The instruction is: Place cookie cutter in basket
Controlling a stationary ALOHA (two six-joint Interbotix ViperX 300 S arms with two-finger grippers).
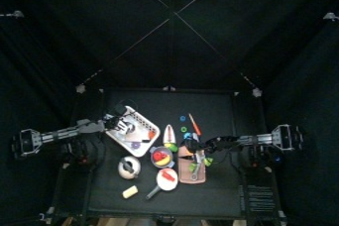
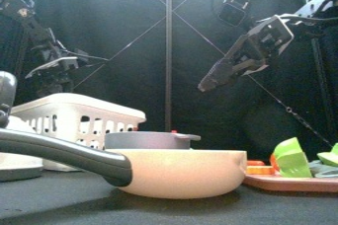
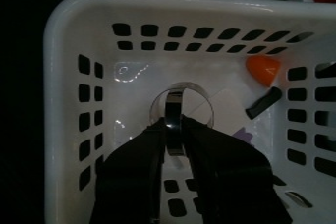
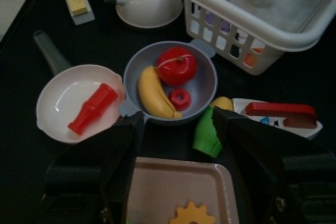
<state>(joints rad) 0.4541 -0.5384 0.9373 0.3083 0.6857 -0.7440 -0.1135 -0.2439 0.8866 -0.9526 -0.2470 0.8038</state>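
Both arms are black, built of jointed segments. In the top view the left arm (image 1: 59,137) and right arm (image 1: 265,137) show pale grey sections near their bases. Each gripper ends in two flat black jaws; the left gripper (image 3: 174,144) carries a metallic strip.

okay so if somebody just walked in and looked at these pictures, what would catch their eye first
The white slotted basket likely draws the eye first: the left gripper hangs over its inside holding a shiny metal ring, apparently the cookie cutter. Next comes the bright food beside it in the right wrist view: a grey bowl with a red apple and a banana, and a white pan holding a small red piece.
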